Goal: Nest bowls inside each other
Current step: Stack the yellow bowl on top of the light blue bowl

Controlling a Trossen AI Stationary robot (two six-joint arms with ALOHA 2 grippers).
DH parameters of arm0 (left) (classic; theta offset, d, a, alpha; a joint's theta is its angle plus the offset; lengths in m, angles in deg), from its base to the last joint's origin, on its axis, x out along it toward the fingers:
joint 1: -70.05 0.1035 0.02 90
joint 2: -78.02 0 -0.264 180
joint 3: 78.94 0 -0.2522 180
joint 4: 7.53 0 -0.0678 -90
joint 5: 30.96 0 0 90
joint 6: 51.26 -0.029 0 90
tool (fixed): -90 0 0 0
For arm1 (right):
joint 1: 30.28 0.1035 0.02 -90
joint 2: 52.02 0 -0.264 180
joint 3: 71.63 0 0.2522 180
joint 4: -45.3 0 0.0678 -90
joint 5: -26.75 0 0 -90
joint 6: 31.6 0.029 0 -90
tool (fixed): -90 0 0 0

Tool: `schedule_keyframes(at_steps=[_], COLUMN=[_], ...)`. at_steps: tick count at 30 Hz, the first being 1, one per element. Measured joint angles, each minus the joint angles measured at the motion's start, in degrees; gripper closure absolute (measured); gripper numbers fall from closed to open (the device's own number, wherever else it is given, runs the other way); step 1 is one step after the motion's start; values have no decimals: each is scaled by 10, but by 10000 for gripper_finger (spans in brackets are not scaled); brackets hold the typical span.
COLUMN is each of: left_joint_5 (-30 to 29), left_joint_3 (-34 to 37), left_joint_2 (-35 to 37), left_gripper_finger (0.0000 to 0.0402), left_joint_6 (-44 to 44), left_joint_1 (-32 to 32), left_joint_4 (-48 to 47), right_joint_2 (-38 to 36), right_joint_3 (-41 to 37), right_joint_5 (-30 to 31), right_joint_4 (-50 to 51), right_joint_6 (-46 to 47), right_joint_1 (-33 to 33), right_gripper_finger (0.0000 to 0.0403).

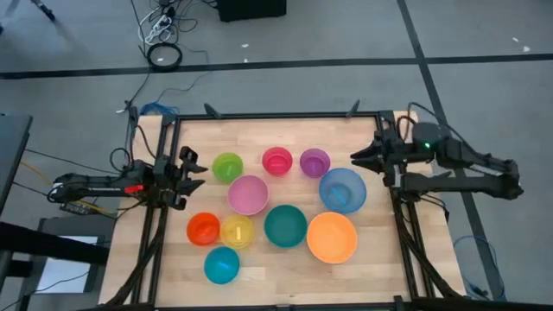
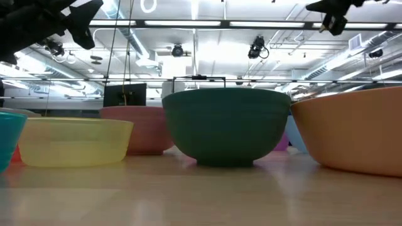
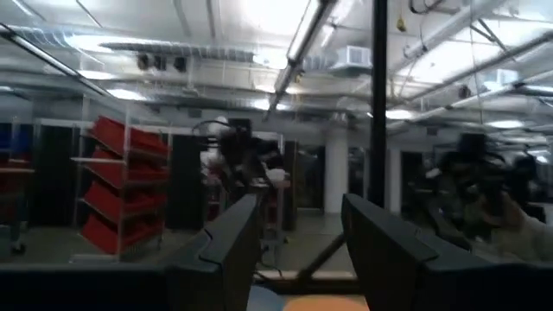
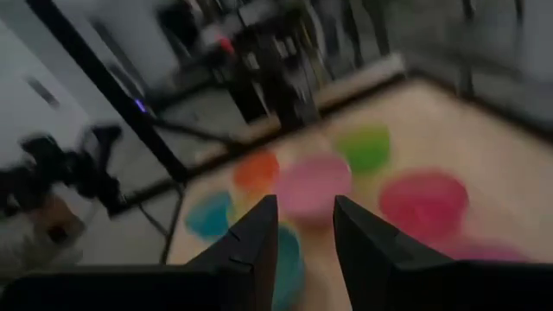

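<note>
Ten bowls stand apart, rims up, on the wooden table (image 1: 285,130): green (image 1: 228,167), magenta (image 1: 277,161), purple (image 1: 314,161), blue (image 1: 342,190), pink (image 1: 248,194), teal (image 1: 285,225), orange (image 1: 332,237), red-orange (image 1: 204,229), yellow (image 1: 238,231) and cyan (image 1: 221,264). My left gripper (image 1: 194,170) hangs open above the table's left edge, beside the green bowl. My right gripper (image 1: 359,158) is raised above the right edge near the purple bowl, open (image 4: 305,233) with nothing between its fingers.
A black frame (image 1: 276,116) runs along the table's far edge and both sides. Cables (image 1: 160,43) lie on the floor beyond. In the low view the teal bowl (image 2: 226,125) stands in the middle, between the yellow one (image 2: 72,141) and the orange one (image 2: 358,132).
</note>
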Motion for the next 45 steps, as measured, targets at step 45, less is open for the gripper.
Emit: schedule_keyframes(at_steps=[45], left_joint_5=[-243], left_joint_3=[-400], left_joint_2=[-391], left_gripper_finger=[225], left_joint_6=[56], left_joint_1=[0], left_joint_4=[-608], right_joint_2=[356], right_joint_3=[90], right_joint_5=[-24], right_joint_4=[-363], right_joint_6=[-63], right_joint_1=[16], right_gripper_finger=[292])
